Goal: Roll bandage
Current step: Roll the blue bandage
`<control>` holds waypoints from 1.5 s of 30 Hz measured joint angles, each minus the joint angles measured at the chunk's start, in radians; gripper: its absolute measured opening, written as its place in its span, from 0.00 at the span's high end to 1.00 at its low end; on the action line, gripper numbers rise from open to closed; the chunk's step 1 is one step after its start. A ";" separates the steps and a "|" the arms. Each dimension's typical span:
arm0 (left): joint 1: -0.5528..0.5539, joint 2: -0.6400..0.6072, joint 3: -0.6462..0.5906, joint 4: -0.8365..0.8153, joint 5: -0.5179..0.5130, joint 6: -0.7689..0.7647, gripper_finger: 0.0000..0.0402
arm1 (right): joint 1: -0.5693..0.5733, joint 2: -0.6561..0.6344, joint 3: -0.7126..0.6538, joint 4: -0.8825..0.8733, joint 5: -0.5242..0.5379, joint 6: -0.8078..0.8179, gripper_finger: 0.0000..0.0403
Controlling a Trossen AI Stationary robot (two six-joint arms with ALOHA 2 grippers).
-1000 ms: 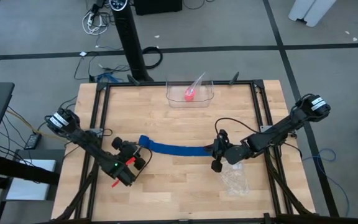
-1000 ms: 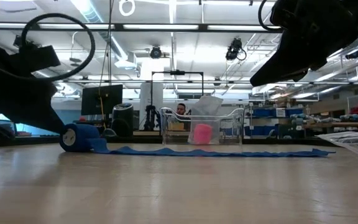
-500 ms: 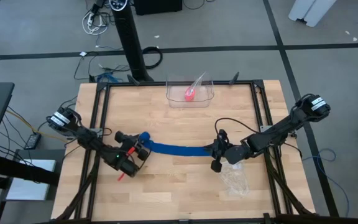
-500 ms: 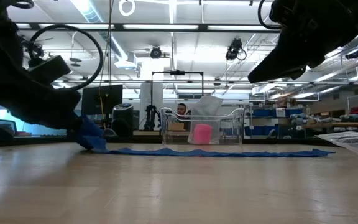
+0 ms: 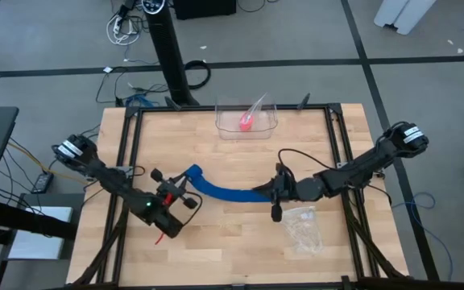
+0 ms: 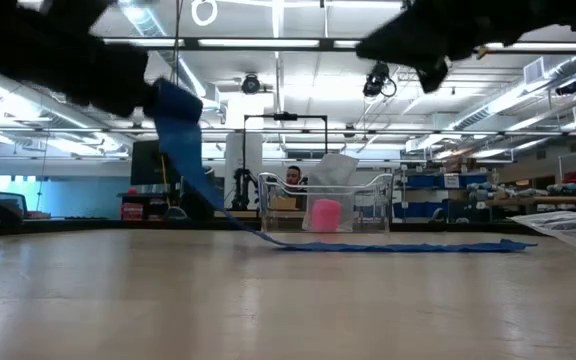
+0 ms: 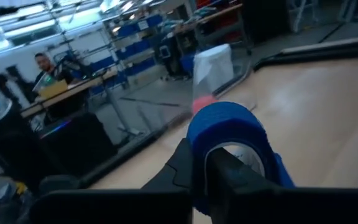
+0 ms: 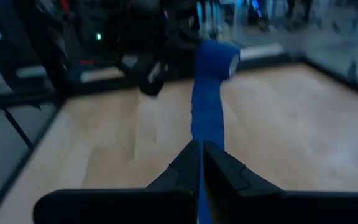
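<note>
The blue bandage (image 5: 224, 192) runs across the middle of the table, and its rolled end (image 6: 173, 100) is lifted off the wood. My left gripper (image 5: 177, 193) is shut on that roll (image 7: 225, 127). From the roll the strip slants down to the table (image 6: 233, 215) and lies flat toward the right (image 6: 418, 245). My right gripper (image 5: 275, 197) is shut on nothing, high above the strip's other end (image 8: 207, 112), left of the clear plastic bag. My left gripper holds the roll by its wall (image 7: 197, 146). One finger (image 7: 232, 174) seems to sit in the roll's hollow and the other (image 7: 179, 168) outside. The roll is lifted clear, and the strip hangs slanting from it. My right gripper holds nothing; its closed fingers are in the air above the flat strip. The fingers point along the strip, and the strip runs away from them toward the roll.
A clear bin (image 5: 268, 129) with a small pink roll (image 5: 246, 122) stands at the far edge. A clear plastic bag (image 5: 300, 229) lies near my right gripper. Black frame rails (image 5: 341, 161) run along both sides of the table. A person (image 6: 290, 176) sits in the room beyond.
My left gripper has shut on the roll and gone up with it. The rolled end is now lifted clear and has swung a little toward the far edge, while the rest of the strip stays on the table. My right gripper has shifted slightly toward the table's left.
</note>
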 joint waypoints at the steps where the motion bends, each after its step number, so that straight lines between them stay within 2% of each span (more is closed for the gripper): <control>1: -0.007 -0.008 0.020 0.002 0.001 0.040 0.95 | -0.010 0.000 0.000 0.035 -0.017 -0.025 0.96; 4: -0.025 -0.027 0.074 0.045 0.019 0.188 0.95 | -0.039 0.000 0.000 0.106 -0.062 -0.081 0.98; 7: -0.027 -0.036 0.123 0.188 0.110 0.426 0.95 | -0.065 0.000 0.000 0.154 -0.097 -0.112 0.99; 9: -0.027 -0.035 0.135 0.368 0.190 0.652 0.95 | -0.081 0.000 0.000 0.187 -0.130 -0.128 0.99; 13: -0.011 -0.035 0.139 0.843 0.410 1.114 0.95 | -0.097 0.000 0.000 0.222 -0.188 -0.141 0.99; 17: 0.004 -0.036 0.140 1.137 0.513 1.400 0.95 | -0.083 0.000 0.000 0.253 -0.206 -0.158 0.99; 21: 0.041 -0.035 0.140 1.167 0.653 1.421 0.95 | -0.053 0.000 0.021 0.288 -0.226 -0.196 0.99; 29: 0.088 -0.034 0.156 1.170 0.798 1.396 0.95 | -0.005 0.072 0.143 0.283 -0.236 -0.285 0.99; 37: 0.081 -0.031 0.165 1.160 0.812 1.398 0.95 | 0.001 0.167 0.239 0.285 -0.222 -0.314 0.99; 45: 0.083 -0.033 0.166 1.120 0.791 1.337 0.95 | 0.002 0.163 0.244 0.274 -0.206 -0.324 0.99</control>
